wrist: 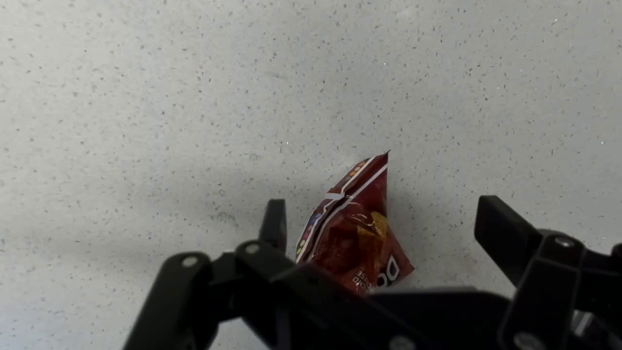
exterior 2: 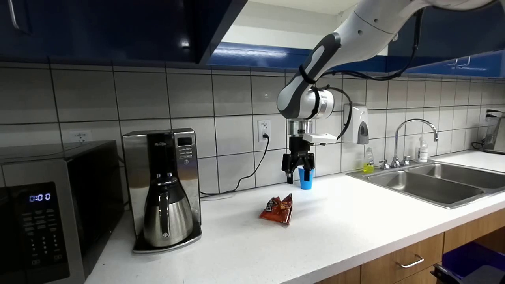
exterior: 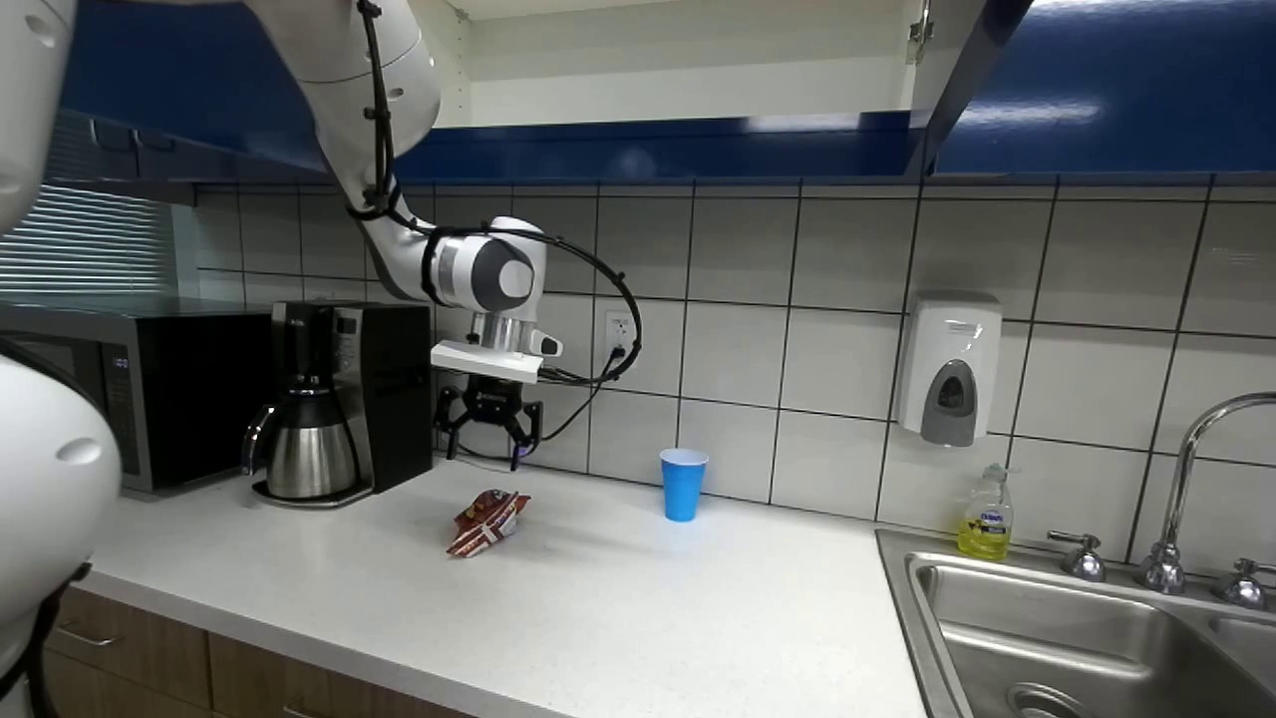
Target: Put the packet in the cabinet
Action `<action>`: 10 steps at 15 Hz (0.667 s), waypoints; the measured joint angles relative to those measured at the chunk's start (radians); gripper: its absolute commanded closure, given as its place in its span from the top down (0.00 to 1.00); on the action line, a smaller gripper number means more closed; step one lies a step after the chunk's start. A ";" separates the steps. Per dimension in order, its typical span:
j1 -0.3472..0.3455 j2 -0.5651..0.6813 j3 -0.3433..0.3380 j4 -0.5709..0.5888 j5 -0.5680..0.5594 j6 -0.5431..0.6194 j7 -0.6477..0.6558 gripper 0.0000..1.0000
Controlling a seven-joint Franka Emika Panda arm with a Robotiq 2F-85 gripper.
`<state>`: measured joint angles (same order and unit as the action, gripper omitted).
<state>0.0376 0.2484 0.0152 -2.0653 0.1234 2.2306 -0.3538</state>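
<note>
The packet is a dark red crinkly snack bag with whitish markings. It lies on the white counter in both exterior views. My gripper is open and empty, pointing down above the packet and apart from it; it also shows in an exterior view. In the wrist view the packet lies below and between the open fingers, nearer the left finger, its lower part hidden by the gripper. The cabinet hangs above with dark blue fronts and an open white interior, also in an exterior view.
A blue cup stands by the tiled wall. A coffee maker and microwave stand at one end of the counter. A sink, soap bottle and wall dispenser are at the other. An open cabinet door juts out.
</note>
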 measured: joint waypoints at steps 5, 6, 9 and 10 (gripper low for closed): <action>0.000 0.025 0.002 0.001 -0.003 0.016 0.000 1.00; 0.000 0.034 0.003 0.002 -0.003 0.025 0.000 1.00; 0.000 0.065 0.010 0.015 -0.011 0.059 0.000 1.00; 0.001 0.075 0.013 0.022 -0.016 0.071 0.000 1.00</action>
<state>0.0382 0.3234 0.0281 -2.0436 0.1075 2.3011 -0.3534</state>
